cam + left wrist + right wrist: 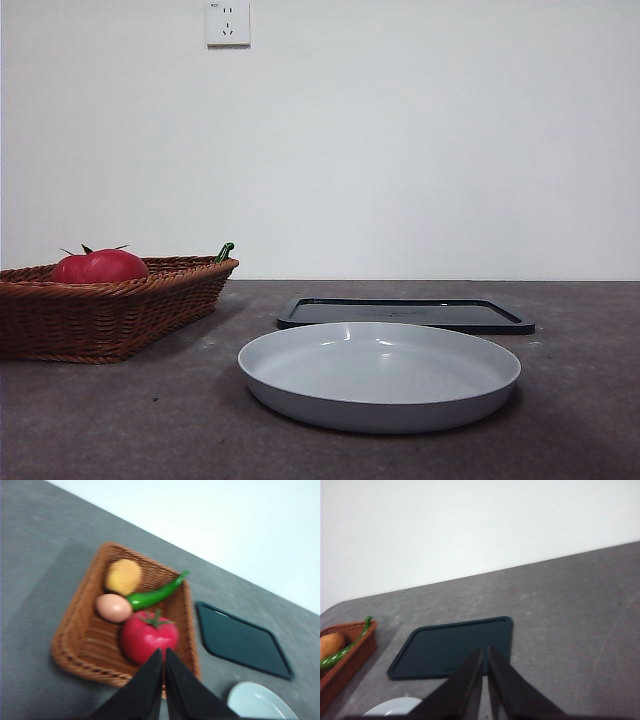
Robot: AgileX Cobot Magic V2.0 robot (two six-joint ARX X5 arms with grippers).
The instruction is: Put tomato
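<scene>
The red tomato [149,637] with its green calyx lies in the brown wicker basket [82,640]; in the front view the tomato [99,266] shows above the rim of the basket [100,315] at the left. My left gripper [164,655] hovers short of the basket, jaws shut and empty, with its tips in line with the tomato. My right gripper [485,652] hangs shut and empty short of the black tray [450,647]. Neither gripper shows in the front view.
The basket also holds a yellow-orange fruit [123,576], a pale egg [113,607] and a green chili pepper [155,595]. A white round plate [380,373] sits front centre, with the black tray [405,314] behind it. A wall stands at the back.
</scene>
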